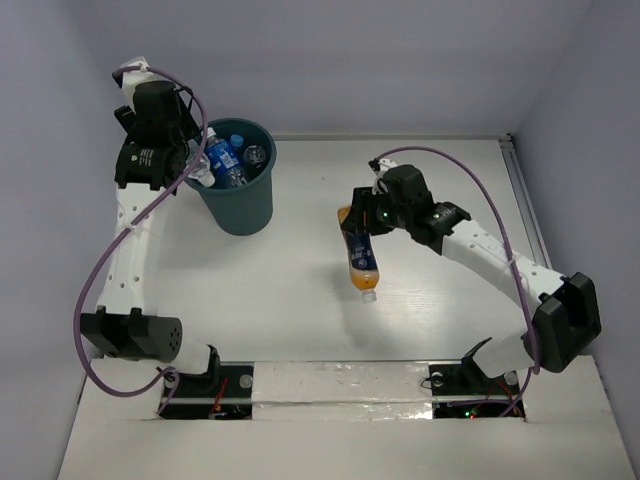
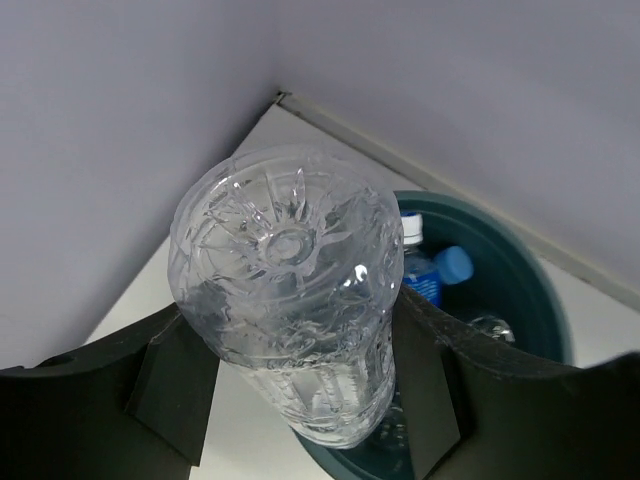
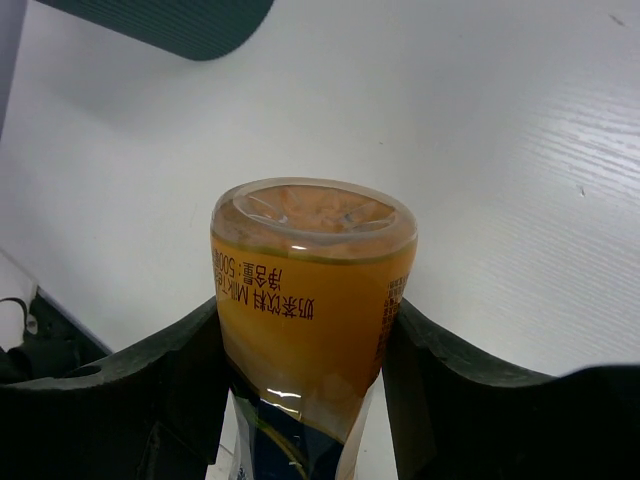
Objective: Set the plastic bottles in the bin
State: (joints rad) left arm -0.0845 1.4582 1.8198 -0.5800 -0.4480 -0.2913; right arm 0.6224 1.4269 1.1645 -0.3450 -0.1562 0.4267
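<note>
Gripping a clear crinkled bottle (image 2: 290,290) in the left tool (image 2: 300,390), closed on both flanks of the body. Holding it base toward the wrist and neck downward, just over the near-left rim of the bin (image 2: 525,295), presumably so as to fall straight inside on release instead of glancing off the edge. Looking into that teal bin at the far left of the worktop (image 1: 280,300): blue-labelled bottles (image 1: 222,160) already in there, plus what looks like another clear one.

Gripping an orange bottle (image 3: 312,290) with a dark label in the right tool (image 3: 305,370), closed around the body close to the base. Pointing the cap end toward the near side, mid-worktop, well apart from the bin and to its right. Taken near the base, probably for ease of reach from the far side; leaves the long cap end sticking out beyond the grip. Lifted clear of the surface.

Judged as well along: several bottles binned, one poised over the rim, one in the grip at mid-worktop. Next for the left: simply opening. For the right: carrying left and far, high enough to clear the rim. Worth watching: thin crinkled walls giving under the squeeze, and the orange one swinging about its grip.
</note>
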